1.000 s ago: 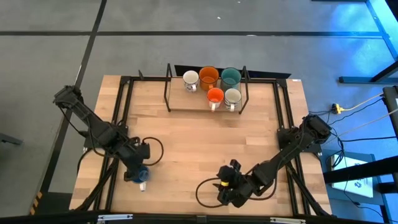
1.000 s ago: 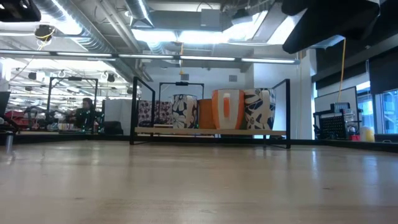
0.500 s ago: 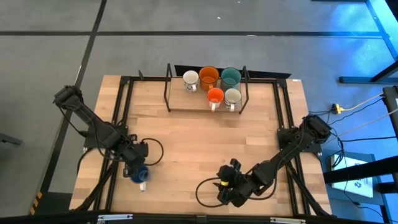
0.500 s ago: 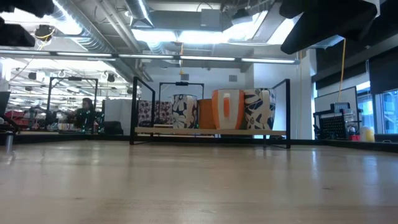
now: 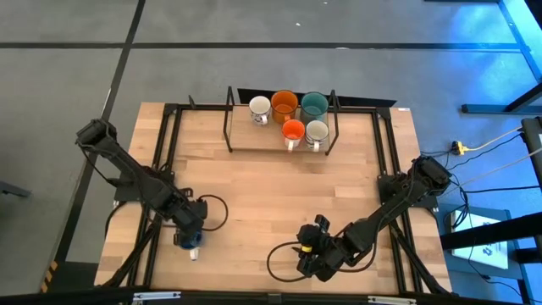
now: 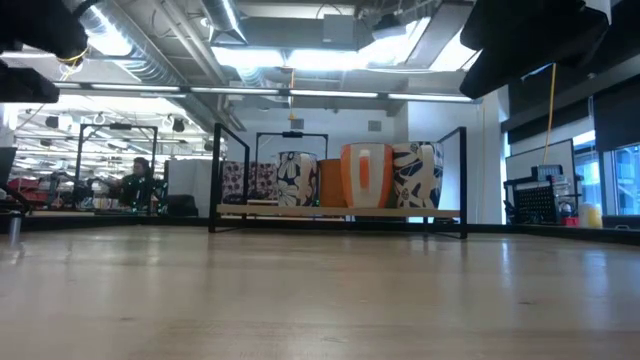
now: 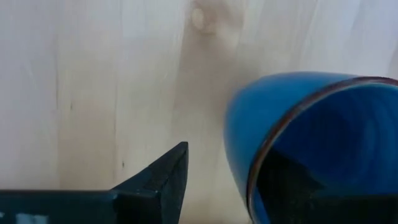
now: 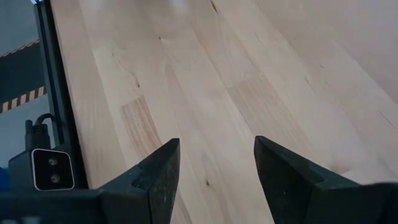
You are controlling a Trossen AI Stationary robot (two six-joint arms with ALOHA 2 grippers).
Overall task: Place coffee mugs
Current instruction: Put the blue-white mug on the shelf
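A blue mug (image 5: 184, 242) with a pale handle (image 5: 195, 252) stands upright on the wooden table (image 5: 271, 195) near its near-left corner. My left gripper (image 5: 188, 230) is right over it, open, its fingers astride the mug's wall (image 7: 239, 143). Five more mugs stand in the black wire rack (image 5: 230, 127) at the far edge: white (image 5: 260, 108), large orange (image 5: 284, 106), teal (image 5: 314, 104), small orange (image 5: 293, 130) and white (image 5: 317, 131). My right gripper (image 5: 306, 252) waits open over the near edge, touching nothing (image 8: 217, 149). My left gripper (image 7: 227, 163) comes at the blue mug's rim (image 7: 292, 115) from above. One finger (image 7: 168, 177) stands outside the wall with a gap to it. The other seems to be the dark shape inside the mug (image 7: 283, 183); whether it touches, I cannot tell. The mug stands on the table.
The low view shows the rack (image 6: 340, 212) with its mugs across the table's far side. Black frame rails (image 5: 161, 161) run along the table's left and right sides. Cables loop beside both grippers (image 5: 279, 258). Bare wood lies between the rack and the grippers.
My left gripper has moved a little toward the table's near and right edges and down onto the blue mug, now covering more of it. The mug has stayed in place.
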